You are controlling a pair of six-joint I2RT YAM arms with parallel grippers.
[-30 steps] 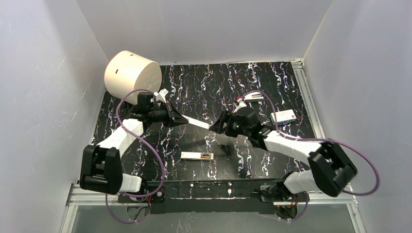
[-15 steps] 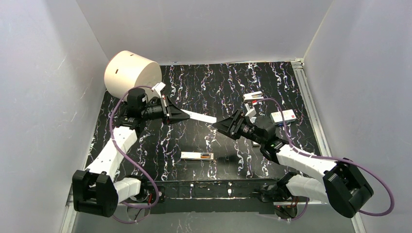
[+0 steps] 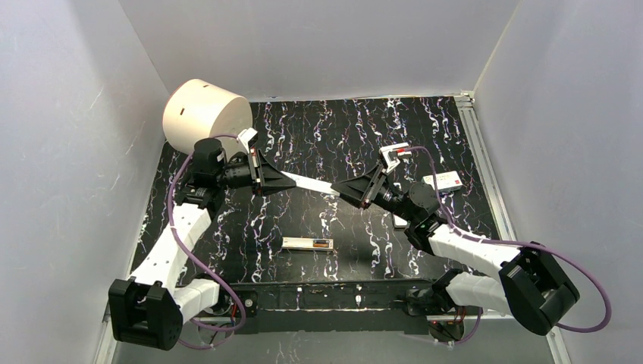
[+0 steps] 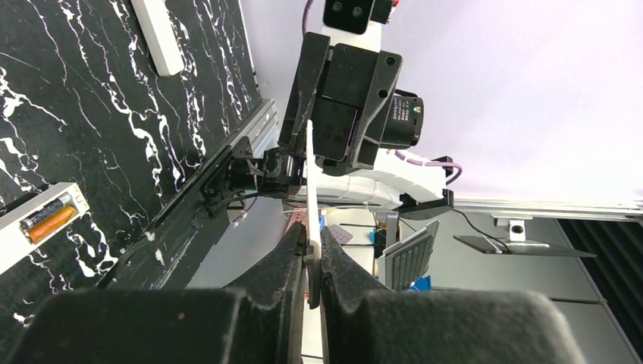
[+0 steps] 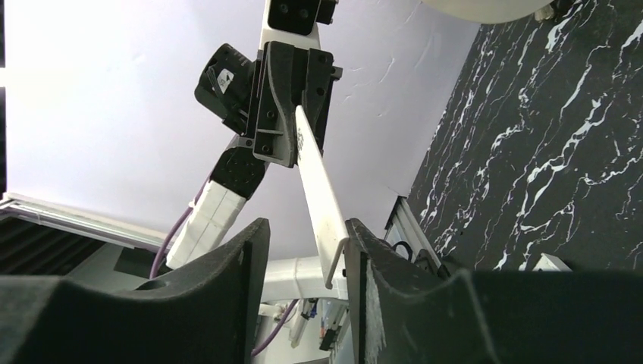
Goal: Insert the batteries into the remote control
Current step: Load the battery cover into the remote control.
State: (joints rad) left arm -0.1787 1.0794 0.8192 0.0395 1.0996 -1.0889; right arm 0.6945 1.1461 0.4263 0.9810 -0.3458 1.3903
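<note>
Slim white rectangular remote control: lay recess-up on black marbled bench, with 2 copper-tinted cylindrical batteries seated inside. Left gripper: clamped on thin white plastic strip, held aloft. Right gripper: fingers spread, straddling the strip's far end.

A robot lab test booth: plain white walls box in a black marbled table, with metal rails and two bolted-down robot arms.

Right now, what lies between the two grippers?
A white strip bridges them: the left gripper clamps one end, the other end sits inside the open right gripper. The top external view shows it.
</note>
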